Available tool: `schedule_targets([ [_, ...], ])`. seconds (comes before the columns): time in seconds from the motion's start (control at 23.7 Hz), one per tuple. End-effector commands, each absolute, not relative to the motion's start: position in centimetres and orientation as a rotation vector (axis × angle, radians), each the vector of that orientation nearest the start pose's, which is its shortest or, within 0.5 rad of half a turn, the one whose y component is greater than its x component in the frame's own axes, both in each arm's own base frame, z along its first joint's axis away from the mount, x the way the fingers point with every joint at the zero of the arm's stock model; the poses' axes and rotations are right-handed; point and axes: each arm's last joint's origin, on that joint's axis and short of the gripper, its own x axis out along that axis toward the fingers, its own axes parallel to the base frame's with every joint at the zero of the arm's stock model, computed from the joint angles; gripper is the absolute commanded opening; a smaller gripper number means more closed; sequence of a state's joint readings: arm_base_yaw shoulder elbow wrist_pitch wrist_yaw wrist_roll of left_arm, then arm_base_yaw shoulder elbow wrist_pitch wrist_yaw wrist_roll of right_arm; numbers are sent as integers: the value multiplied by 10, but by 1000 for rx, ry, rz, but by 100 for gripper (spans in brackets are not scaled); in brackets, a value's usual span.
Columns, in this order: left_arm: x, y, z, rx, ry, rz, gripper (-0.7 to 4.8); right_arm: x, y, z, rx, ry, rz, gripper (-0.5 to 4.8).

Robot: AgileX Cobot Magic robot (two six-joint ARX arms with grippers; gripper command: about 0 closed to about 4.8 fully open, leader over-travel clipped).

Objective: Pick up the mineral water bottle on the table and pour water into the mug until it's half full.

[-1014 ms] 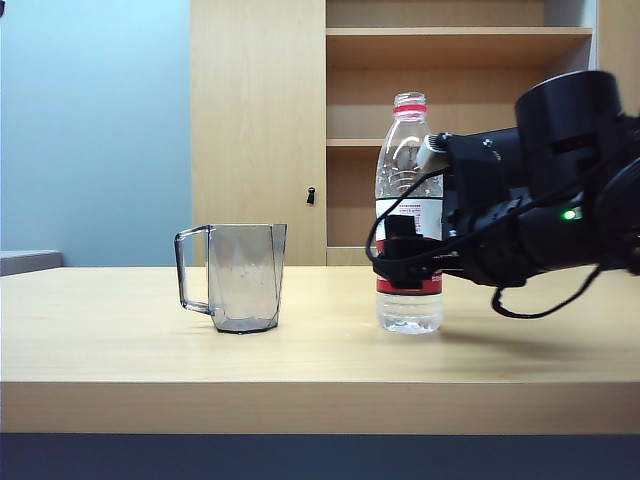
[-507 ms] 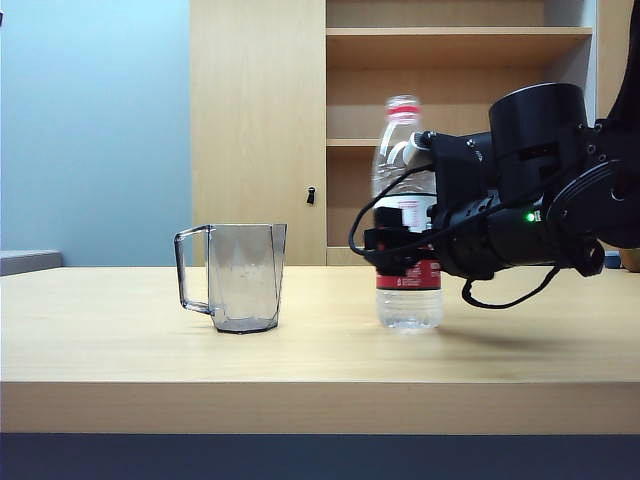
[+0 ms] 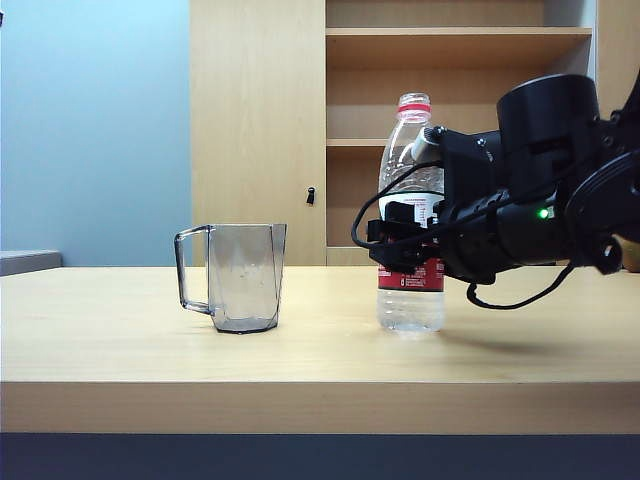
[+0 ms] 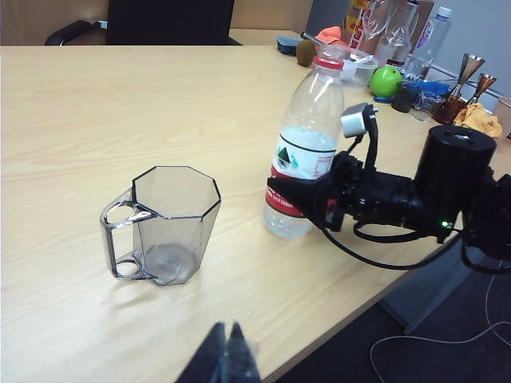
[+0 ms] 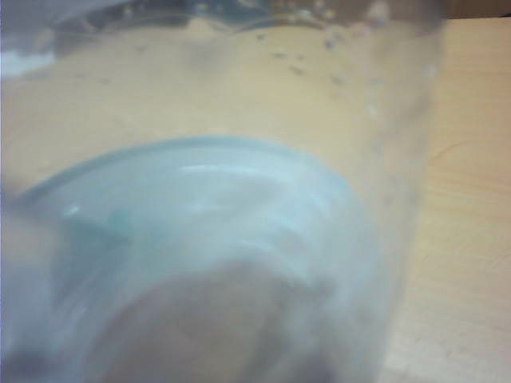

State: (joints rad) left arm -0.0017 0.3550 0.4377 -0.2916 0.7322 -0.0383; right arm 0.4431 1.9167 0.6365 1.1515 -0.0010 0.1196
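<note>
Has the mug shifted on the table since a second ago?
No. The mug sits at the same spot against the cabinet edge behind it, while the right gripper closes around the bottle. The left gripper hangs back.

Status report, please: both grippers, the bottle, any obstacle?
Right gripper around mineral water bottle at its label; grip unconfirmed. Left gripper shut, near table edge. Mug apart on the left, path clear.

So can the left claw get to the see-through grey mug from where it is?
Probably yes. The left claw hangs shut near the table's front edge, and only bare light-wood table lies between it and the faceted grey plastic mug. The right claw holds the clear bottle off to one side.
</note>
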Motion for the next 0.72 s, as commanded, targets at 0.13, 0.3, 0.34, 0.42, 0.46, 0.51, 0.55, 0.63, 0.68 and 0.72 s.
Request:
schedule_targets([
  [0.13,99,-20,259,-104,198,-733,-5,293,146,153,-53,128,466,273],
  [0.3,99,-20,259,-104,198,-732,-5,286,164,185,-268,175,533,274],
  [0.34,99,-19,259,-103,198,-724,-5,288,170,191,-306,192,534,274],
  [0.42,99,-19,260,-99,197,-688,-5,298,189,214,-440,261,497,274],
  [0.46,100,-19,260,-99,195,-688,-5,300,194,221,-480,276,494,274],
  [0.51,100,-19,260,-97,191,-687,-5,302,198,226,-513,281,492,274],
  [0.55,100,-19,260,-96,189,-687,-5,304,200,232,-548,282,489,274],
  [0.63,100,-19,260,-96,189,-688,-5,306,204,241,-644,304,464,274],
  [0.68,100,-19,260,-97,190,-688,-5,307,205,245,-681,322,451,274],
  [0.72,100,-19,260,-97,190,-688,-5,307,204,247,-716,343,444,274],
])
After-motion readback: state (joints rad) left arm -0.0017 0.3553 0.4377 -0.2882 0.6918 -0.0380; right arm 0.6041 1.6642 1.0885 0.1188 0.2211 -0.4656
